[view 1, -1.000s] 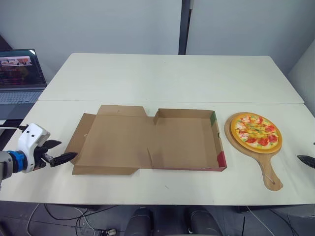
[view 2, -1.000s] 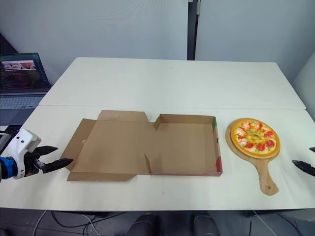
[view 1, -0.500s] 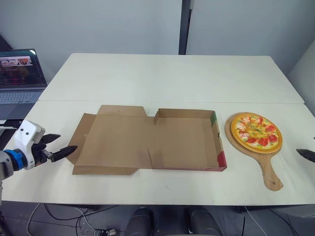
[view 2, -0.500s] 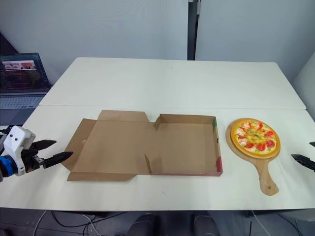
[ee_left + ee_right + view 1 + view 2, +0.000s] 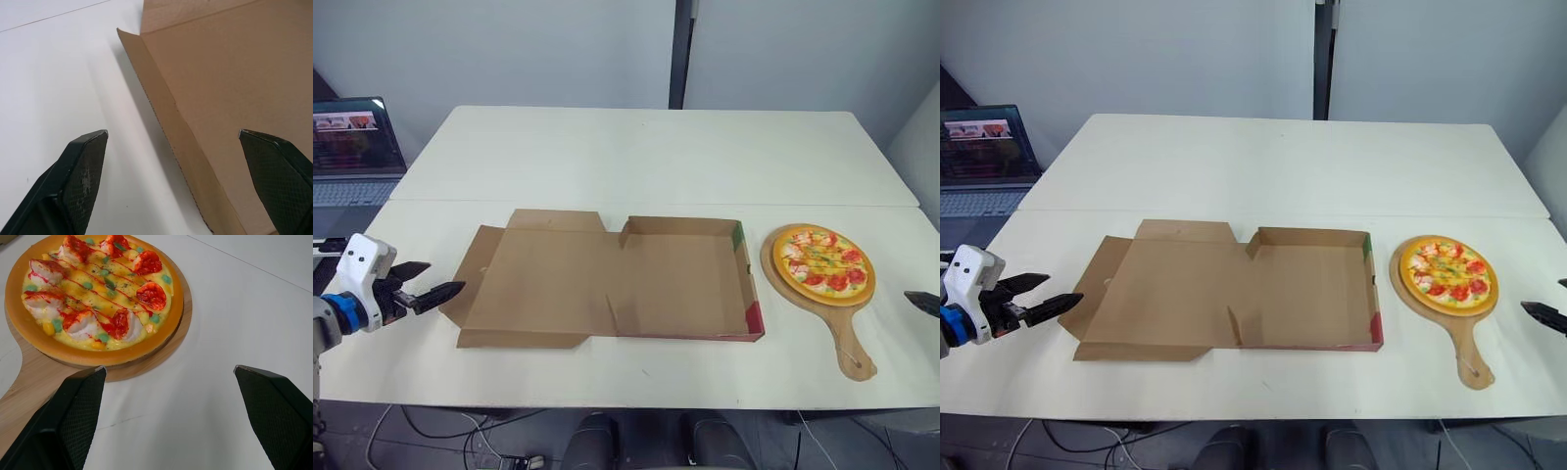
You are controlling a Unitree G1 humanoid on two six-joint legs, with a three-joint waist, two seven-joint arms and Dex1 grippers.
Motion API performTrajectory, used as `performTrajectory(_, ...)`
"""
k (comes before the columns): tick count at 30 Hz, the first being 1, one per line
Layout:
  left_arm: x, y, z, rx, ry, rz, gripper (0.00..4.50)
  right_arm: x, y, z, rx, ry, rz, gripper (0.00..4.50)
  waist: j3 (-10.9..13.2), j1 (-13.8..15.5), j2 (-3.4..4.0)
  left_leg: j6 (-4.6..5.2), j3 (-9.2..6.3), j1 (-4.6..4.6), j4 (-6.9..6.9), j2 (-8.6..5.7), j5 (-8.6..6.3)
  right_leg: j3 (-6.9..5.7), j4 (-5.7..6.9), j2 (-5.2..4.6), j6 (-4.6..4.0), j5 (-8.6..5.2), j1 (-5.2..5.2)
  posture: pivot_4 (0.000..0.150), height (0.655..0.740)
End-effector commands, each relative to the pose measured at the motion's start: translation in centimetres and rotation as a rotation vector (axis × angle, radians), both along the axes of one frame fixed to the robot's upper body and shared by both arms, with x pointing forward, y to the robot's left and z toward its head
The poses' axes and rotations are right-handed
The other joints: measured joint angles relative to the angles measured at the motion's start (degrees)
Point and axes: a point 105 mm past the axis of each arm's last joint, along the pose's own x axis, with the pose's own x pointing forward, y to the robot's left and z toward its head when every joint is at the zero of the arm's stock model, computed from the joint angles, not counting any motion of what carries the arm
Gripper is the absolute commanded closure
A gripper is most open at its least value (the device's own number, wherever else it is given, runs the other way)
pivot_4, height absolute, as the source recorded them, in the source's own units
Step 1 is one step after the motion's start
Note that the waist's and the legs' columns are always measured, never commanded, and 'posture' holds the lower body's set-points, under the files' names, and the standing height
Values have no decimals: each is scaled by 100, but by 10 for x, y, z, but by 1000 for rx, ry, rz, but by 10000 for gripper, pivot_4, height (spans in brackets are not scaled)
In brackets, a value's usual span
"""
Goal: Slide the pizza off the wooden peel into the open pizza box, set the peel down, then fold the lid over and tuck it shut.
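An open brown pizza box lies flat at the table's middle, its tray [image 5: 680, 279] on the right and its lid [image 5: 543, 279] spread out to the left. A pizza [image 5: 823, 260] with red and green toppings rests on a round wooden peel [image 5: 850, 348] just right of the tray, handle pointing to the front edge. My left gripper [image 5: 447, 275] hovers open just left of the lid's left flap [image 5: 161, 112], holding nothing. At the far right, my right gripper [image 5: 169, 367] is open and empty, a short way right of the pizza [image 5: 98, 298] and peel.
An open laptop [image 5: 352, 147] sits on a separate surface at the far left. The white table [image 5: 646, 157] has a seam running across behind the box, with bare room on its far half and along the front edge.
My left gripper has drifted slightly back from the table's front edge and stays just left of the lid flap. The right gripper's tip has shifted slightly back. Box, pizza and peel have not moved.
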Motion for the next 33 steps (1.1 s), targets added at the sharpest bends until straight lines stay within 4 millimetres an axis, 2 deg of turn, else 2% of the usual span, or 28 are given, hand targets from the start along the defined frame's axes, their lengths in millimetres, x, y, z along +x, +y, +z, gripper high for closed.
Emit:
performTrajectory(1, 3, -31, 26, -21, -39, -153, 371, -1, 2, 15, 13, -68, -9, 0, 0, 1, 0, 0, -1, -1, 1, 0, 0, -1, 1, 0, 0, 0, 0, 1500, 7400)
performTrajectory(7, 3, -123, 49, -64, -43, -519, 371, -3, 18, 21, 81, -138, -33, 0, 0, 34, 0, 0, -4, -4, 7, -3, 0, 1, 1, -2, 4, 3, 4, 1500, 7400)
performTrajectory(9, 0, -148, 54, -69, -37, -616, 371, -8, 26, 19, 84, -125, -26, 0, 0, 30, 0, 0, -6, -6, 5, -4, 0, 1, 1, 0, 5, 3, 3, 1500, 7400)
performTrajectory(13, -6, -211, 67, -92, -90, -878, 371, -20, 47, 12, 116, -84, -4, 0, 0, 31, 1, 0, -7, -8, 7, -5, 0, 0, 0, 6, 6, 3, 5, 1500, 7400)
performTrajectory(16, -10, -245, 76, -111, -135, -1046, 371, -26, 60, 5, 108, -61, -24, 0, -1, 34, -3, -1, -5, -10, 12, -7, 1, 3, -1, 12, 12, 5, 7, 1500, 7400)
performTrajectory(19, -14, -264, 80, -100, -162, -1156, 371, -27, 63, -5, 106, -43, -98, 0, 0, -8, -4, -1, -1, -7, 13, -14, 0, 11, -3, 28, 14, 5, 6, 1500, 7400)
performTrajectory(23, -18, -286, 85, -111, -187, -1278, 371, -34, 79, -28, 143, 42, -150, 0, 0, -1, -3, -1, -3, -3, 10, -10, 1, 10, -1, 49, 13, 4, 5, 1500, 7400)
performTrajectory(27, -20, -293, 83, -88, -194, -1343, 371, -38, 90, -42, 167, 110, -171, 0, -2, -5, 0, -1, -3, -4, 11, -7, 1, 16, 0, 54, 12, 4, 3, 1500, 7400)
performTrajectory(33, -22, -301, 84, -102, -207, -1379, 371, -31, 92, -60, 149, 161, -222, 0, -2, 4, -1, 0, -6, -8, 14, -9, 1, 13, -4, 54, 16, 2, 3, 1500, 7400)
